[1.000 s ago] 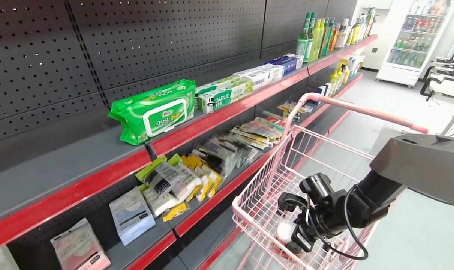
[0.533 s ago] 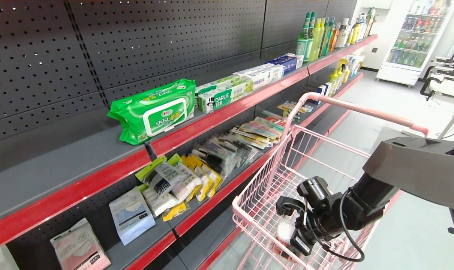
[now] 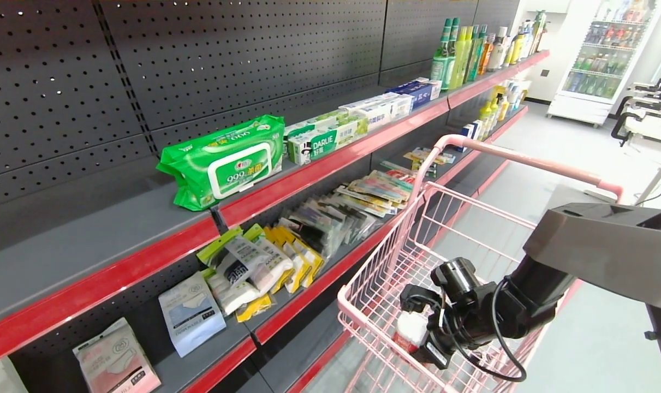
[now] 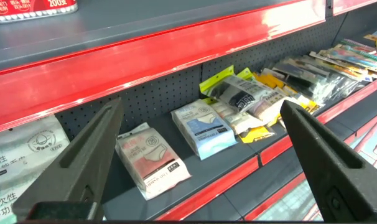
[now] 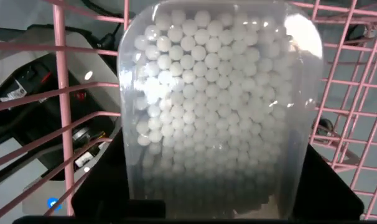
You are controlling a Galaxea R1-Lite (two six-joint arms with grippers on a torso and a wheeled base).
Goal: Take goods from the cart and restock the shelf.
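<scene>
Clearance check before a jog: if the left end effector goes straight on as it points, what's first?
Likely the blue pack on the lower shelf. It sits about centred ahead of the open left end effector, with a pink pack beside it. Depth is unclear, so treat this as a guess.

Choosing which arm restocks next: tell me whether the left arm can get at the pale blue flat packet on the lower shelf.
Probably yes. The left gripper is open and faces the pale blue flat packet, with nothing between them; the red-edged upper shelf leaves room.
</scene>
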